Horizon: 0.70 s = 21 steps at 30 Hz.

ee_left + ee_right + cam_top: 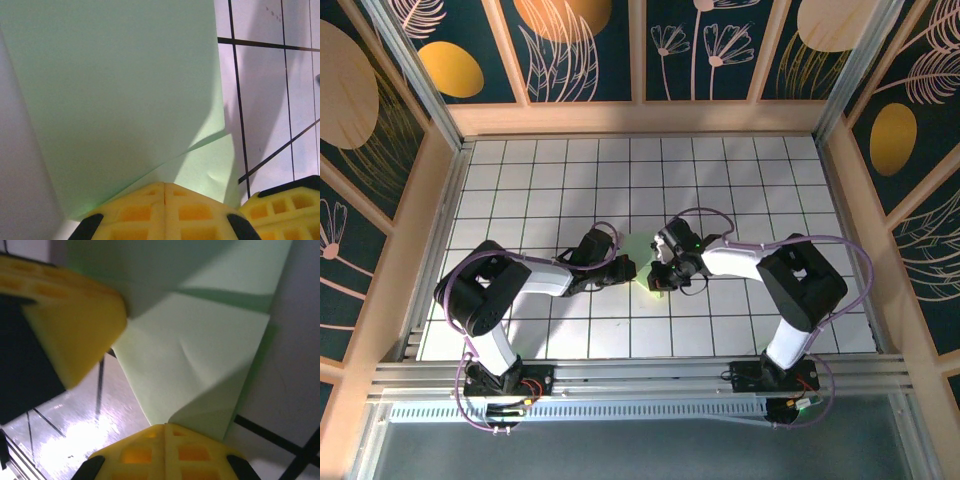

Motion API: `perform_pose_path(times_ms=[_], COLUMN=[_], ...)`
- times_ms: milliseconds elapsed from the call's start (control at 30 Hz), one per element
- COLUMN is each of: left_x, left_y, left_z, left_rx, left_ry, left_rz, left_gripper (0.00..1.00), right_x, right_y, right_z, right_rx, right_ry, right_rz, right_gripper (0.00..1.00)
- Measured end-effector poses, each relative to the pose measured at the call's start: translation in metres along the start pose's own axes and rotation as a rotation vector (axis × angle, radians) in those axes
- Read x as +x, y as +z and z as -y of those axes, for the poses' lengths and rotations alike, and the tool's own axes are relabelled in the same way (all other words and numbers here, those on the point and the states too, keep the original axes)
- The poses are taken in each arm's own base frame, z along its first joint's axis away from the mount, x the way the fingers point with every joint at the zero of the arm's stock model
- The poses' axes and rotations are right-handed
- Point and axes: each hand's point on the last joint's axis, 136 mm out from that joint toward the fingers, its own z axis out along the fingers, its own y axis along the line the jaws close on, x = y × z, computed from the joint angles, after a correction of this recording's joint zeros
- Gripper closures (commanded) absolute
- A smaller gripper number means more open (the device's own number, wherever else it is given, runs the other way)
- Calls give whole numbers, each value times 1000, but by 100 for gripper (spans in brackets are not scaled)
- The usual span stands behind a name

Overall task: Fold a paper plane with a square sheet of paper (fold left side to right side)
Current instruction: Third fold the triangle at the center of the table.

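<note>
From above, a white gridded table (720, 180) is seen, enclosed by wooden-framed walls (640, 118) with dark flowered panels (720, 50). The square sheet of paper (642, 250) lies at the middle of the table, between the left gripper (623, 268) and the right gripper (658, 278).

In the left wrist view, the left gripper (165, 192) is closed at the near edge of the square sheet of paper (120, 90), where a flap is folded. Whether paper is pinched cannot be told.

In the right wrist view, the right gripper (165, 432) is closed as well, at a creased corner of the square sheet of paper (195, 365).

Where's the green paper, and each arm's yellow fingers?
green paper (115, 90): left wrist view, flat middle.
left fingers (135, 212): left wrist view, one yellow tip.
right fingers (195, 456): right wrist view, one yellow tip.
</note>
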Motion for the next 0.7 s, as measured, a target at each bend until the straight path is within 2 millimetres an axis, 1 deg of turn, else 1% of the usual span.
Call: perform_pose_path(times_ms=[100, 467, 700], left_x=[0, 0, 0], left_y=[0, 1, 1], left_z=[0, -2, -2], left_rx=[-7, -32, -48], left_ry=[-1, -5, 0], left_rz=[-2, -10, -9], left_gripper=[100, 100, 100], right_x=[-7, -16, -16], right_y=[-4, -3, 9], right_z=[-7, -23, -19], right_rx=[-18, -74, -74], right_ry=[4, 37, 57], right_rz=[23, 57, 45], right_gripper=[100, 100, 100])
